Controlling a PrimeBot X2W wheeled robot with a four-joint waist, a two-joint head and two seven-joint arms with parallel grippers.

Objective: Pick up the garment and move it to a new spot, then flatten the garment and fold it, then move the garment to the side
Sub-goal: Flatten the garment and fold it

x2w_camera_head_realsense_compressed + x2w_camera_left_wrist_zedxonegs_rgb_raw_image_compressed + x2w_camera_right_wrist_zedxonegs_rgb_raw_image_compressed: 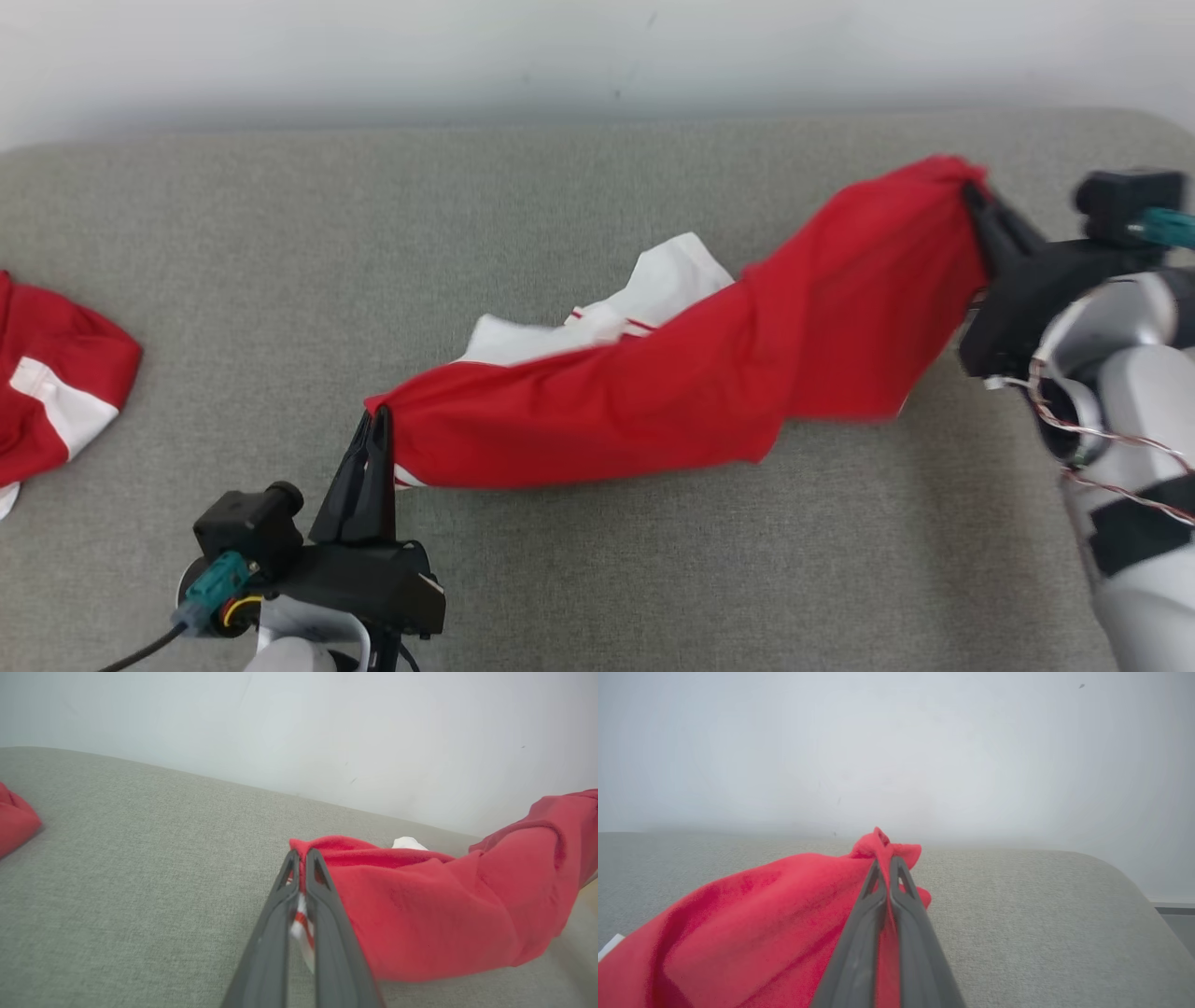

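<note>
The red garment point(700, 392) hangs slung between the two arms above the grey fabric-covered table point(597, 579), its middle sagging and a white, red-striped part point(653, 289) bunched behind the sag, apparently resting on the cloth. The left end effector point(376, 420) is pressed together on the garment's near-left corner; the left wrist view shows its tips point(301, 856) pinching red fabric and a bit of white striped trim. The right end effector point(971, 191) is likewise clamped on a small gathered knot of red cloth at the higher, far-right end, seen bunched around its tips point(886, 863). The risks lie in those grips. Each bites only a little fabric, so pulling the arms apart to flatten could tug a corner free, most likely on the right, where the cloth is merely scrunched. The garment also looks twisted between the holds; laid down like this, it would probably crease rather than spread. A second red-and-white garment point(56, 392) lies well apart at the left edge — a wide leftward sweep could drag across it.
</note>
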